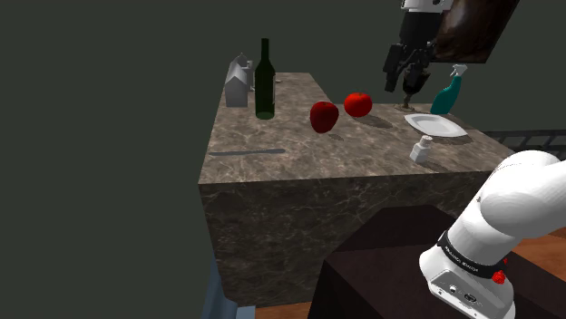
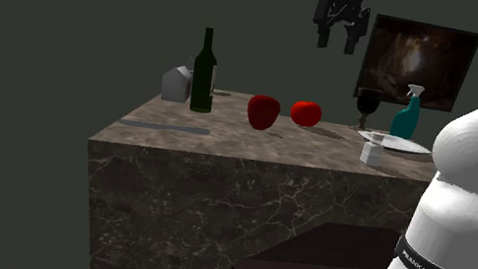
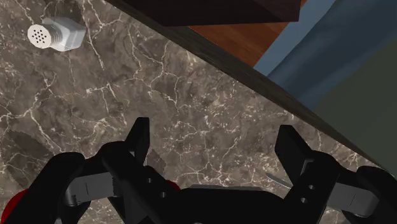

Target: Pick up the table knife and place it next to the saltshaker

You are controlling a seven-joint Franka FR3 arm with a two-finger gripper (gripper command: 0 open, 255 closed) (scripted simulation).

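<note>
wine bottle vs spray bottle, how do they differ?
The wine bottle is dark green and taller; the spray bottle is teal with a white trigger head and shorter. The wine bottle stands beside the white carton, the spray bottle by the plate. Both stand upright.

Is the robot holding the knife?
No, the knife lies flat on the counter, while the gripper hangs open and empty in the air, well away from it.

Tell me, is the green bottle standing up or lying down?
Standing up. The dark green bottle rests on its base on the marble table, neck pointing straight up, beside the white carton.
</note>
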